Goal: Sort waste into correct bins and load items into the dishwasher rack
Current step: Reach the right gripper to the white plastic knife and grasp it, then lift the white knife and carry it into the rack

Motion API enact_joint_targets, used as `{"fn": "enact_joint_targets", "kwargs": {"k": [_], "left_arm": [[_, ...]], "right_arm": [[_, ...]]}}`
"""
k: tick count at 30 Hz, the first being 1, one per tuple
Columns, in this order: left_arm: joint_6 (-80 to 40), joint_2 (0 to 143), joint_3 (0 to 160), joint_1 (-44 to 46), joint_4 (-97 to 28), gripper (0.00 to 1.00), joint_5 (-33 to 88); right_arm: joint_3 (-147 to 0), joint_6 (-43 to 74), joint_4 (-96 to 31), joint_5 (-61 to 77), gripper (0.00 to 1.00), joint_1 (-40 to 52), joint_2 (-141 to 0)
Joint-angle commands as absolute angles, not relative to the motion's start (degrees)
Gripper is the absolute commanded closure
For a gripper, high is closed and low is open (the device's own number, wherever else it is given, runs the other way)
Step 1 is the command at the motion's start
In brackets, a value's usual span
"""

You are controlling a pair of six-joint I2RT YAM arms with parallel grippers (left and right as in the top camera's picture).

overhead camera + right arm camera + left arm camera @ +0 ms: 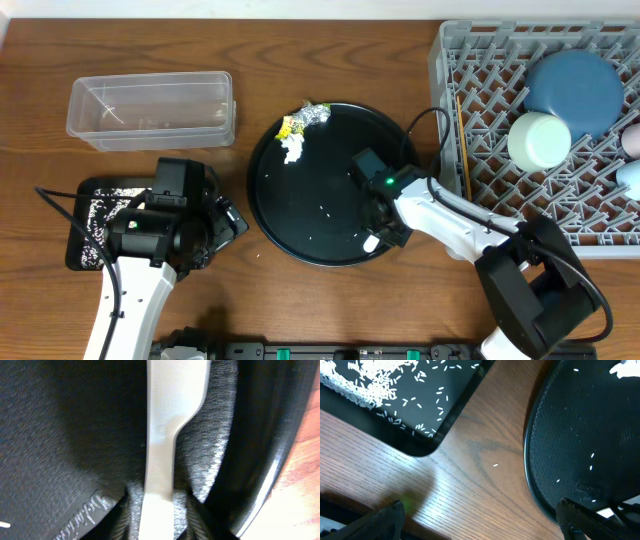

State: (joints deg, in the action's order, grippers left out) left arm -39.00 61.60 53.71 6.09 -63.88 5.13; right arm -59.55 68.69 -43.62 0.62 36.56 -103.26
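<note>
The white spoon's [170, 410] handle is between the right gripper's open fingers at the round black tray's [300, 210] near right edge. The left gripper [480, 519] is held wide open above the counter [470, 480], between that tray and the shallow black tray [84, 192]. Foil [316, 114] is seen at the round tray's far edge.

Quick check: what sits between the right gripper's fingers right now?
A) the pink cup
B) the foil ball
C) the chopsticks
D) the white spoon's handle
D: in the right wrist view the handle of the white spoon runs straight between the fingers of the right gripper, which flank it closely, over the round black tray.
</note>
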Motion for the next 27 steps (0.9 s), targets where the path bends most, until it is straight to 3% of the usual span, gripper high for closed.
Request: {"fn": "enact_joint_targets", "kwargs": {"k": [1, 9, 27], "left_arm": [[-39.3, 61.5, 54.7, 5.8, -64.0, 0.02, 4.0], [-39.3, 61.5, 54.7, 5.8, -64.0, 0.02, 4.0], [-39.3, 61.5, 54.7, 5.8, -64.0, 0.02, 4.0]], "right_arm": [[-59.3, 67.2, -42.8, 0.2, 0.76, 36.2, -104.9], [-61.1, 64.7, -43.3, 1.1, 0.98, 35.7, -104.5], [-72.1, 54.0, -52.2, 2.0, 0.99, 27.1, -94.6]]}}
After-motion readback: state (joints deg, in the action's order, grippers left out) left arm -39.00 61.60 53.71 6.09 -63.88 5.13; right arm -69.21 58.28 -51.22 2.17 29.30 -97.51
